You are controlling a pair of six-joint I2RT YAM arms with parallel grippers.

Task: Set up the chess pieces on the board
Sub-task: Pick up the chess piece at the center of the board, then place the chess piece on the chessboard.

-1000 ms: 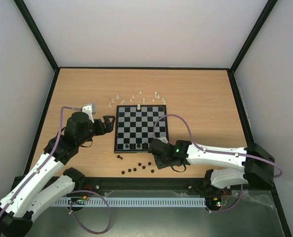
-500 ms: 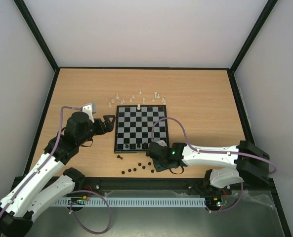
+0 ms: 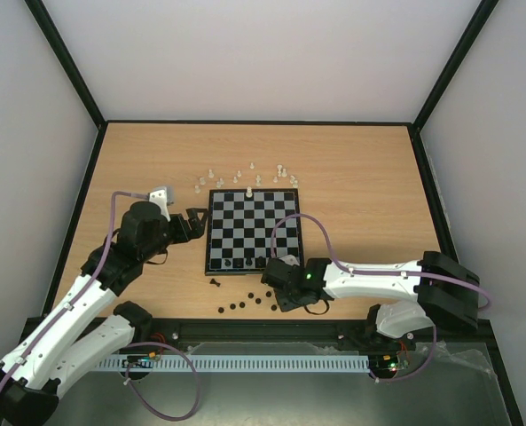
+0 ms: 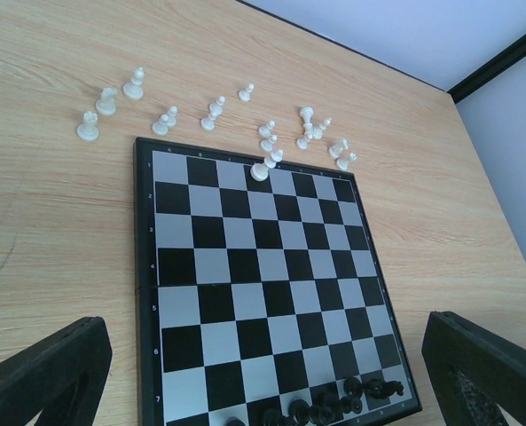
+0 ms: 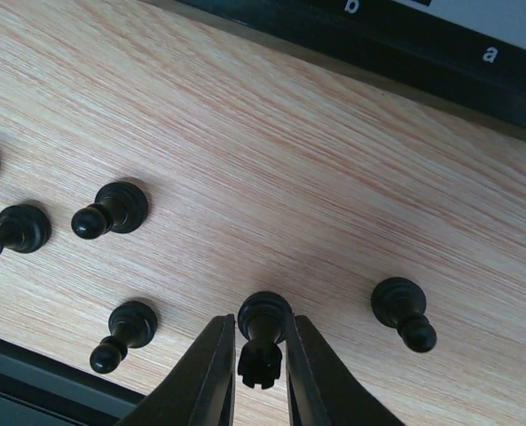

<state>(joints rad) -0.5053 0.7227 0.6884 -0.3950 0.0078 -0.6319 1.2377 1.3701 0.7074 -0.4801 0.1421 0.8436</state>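
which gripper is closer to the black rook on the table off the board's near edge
Right. The right gripper straddles the black rook, one finger on either side; the left gripper hangs open off the board's left edge.

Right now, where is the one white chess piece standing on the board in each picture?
Top view: white piece at the board's far edge, near its middle.
Left wrist view: upper middle, on the board's far row.
Right wrist view: not in it.
Shared landmark: the board's dark border shows in all three views.
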